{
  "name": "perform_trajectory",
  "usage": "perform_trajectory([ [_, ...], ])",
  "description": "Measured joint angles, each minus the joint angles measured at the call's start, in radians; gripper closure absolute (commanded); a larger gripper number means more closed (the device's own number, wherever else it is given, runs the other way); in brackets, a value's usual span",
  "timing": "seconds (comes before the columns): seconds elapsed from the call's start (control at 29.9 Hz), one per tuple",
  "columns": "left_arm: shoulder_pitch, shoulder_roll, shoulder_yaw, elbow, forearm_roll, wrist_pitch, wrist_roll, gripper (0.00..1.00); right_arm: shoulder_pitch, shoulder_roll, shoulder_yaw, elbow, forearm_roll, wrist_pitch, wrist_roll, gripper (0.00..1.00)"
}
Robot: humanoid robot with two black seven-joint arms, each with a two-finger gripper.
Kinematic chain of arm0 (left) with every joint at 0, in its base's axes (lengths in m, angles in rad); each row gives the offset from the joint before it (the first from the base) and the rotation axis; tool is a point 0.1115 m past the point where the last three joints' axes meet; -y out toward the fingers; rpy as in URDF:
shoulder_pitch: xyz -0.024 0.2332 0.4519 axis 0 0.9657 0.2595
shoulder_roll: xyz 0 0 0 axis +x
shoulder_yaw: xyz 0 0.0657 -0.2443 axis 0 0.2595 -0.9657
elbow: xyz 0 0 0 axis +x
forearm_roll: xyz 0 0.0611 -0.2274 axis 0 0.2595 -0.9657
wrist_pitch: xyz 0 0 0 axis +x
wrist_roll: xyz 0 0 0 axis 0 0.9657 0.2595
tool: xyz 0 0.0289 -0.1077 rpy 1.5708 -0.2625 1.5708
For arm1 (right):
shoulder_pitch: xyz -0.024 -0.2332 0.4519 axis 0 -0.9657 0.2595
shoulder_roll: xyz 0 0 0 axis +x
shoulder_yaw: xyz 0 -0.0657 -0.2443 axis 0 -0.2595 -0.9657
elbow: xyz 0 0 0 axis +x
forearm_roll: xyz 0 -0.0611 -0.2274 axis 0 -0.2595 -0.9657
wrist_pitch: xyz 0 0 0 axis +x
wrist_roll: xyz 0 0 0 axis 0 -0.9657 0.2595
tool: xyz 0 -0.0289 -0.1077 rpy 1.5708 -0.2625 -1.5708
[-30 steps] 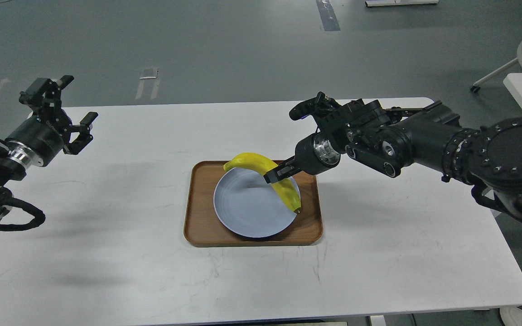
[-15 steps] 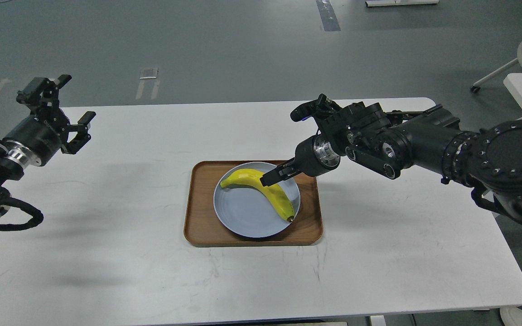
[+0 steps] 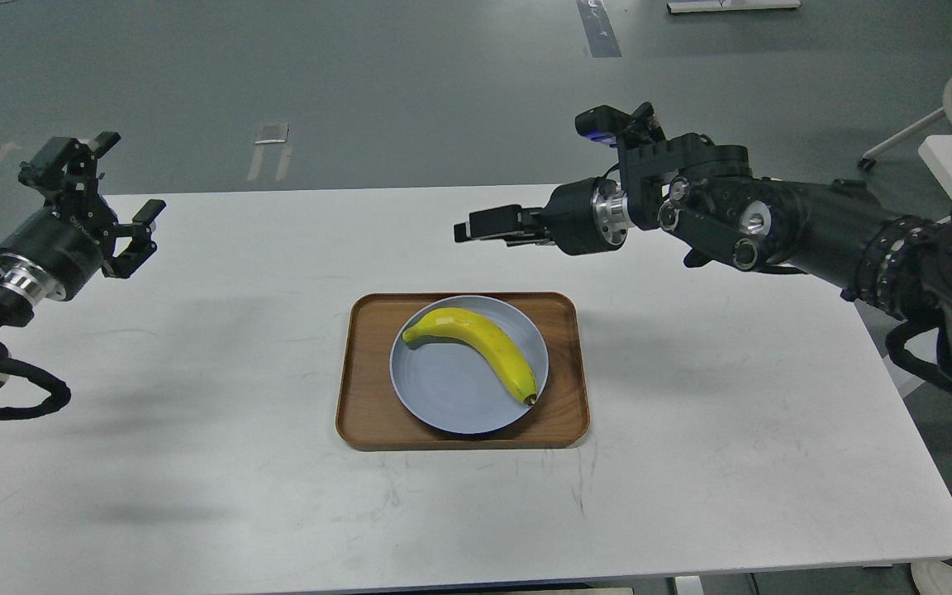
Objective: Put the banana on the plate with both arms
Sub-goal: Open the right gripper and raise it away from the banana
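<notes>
With the banana (image 3: 476,347) laid on the plate (image 3: 443,397), spread left gripper (image 3: 104,202) empty, right gripper's state untellable, a careless retreat could knock it toward 5 o'clock.

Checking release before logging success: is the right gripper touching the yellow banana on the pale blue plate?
Apart. The head view shows the right gripper above bare white table, beyond the yellow banana.
</notes>
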Motion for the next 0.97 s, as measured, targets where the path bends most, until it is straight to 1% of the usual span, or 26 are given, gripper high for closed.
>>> perform_trajectory([
  [0.17,0.000,-0.031,0.000,0.000,0.001,0.000,0.000,0.02,-0.136,-0.075,0.208,0.001,0.127,0.000,0.000,0.01],
  [0.3,-0.002,-0.060,0.002,0.000,0.002,0.000,0.000,0.02,-0.242,-0.103,0.362,0.000,0.242,0.000,0.000,0.00],
  [0.37,-0.002,-0.076,0.003,0.001,0.003,0.000,0.000,0.02,-0.279,-0.114,0.408,-0.002,0.302,0.000,0.000,0.00],
  [0.57,-0.002,-0.140,0.008,0.012,0.005,0.000,0.000,0.02,-0.340,-0.137,0.447,-0.040,0.411,0.000,0.000,0.00],
  [0.8,-0.002,-0.224,0.011,0.054,0.008,0.000,0.000,0.02,-0.381,-0.118,0.461,-0.081,0.424,0.000,0.000,0.00],
  [0.97,-0.001,-0.248,0.011,0.066,0.008,0.000,0.000,0.02,-0.403,-0.101,0.501,-0.082,0.425,0.000,0.000,0.00],
])
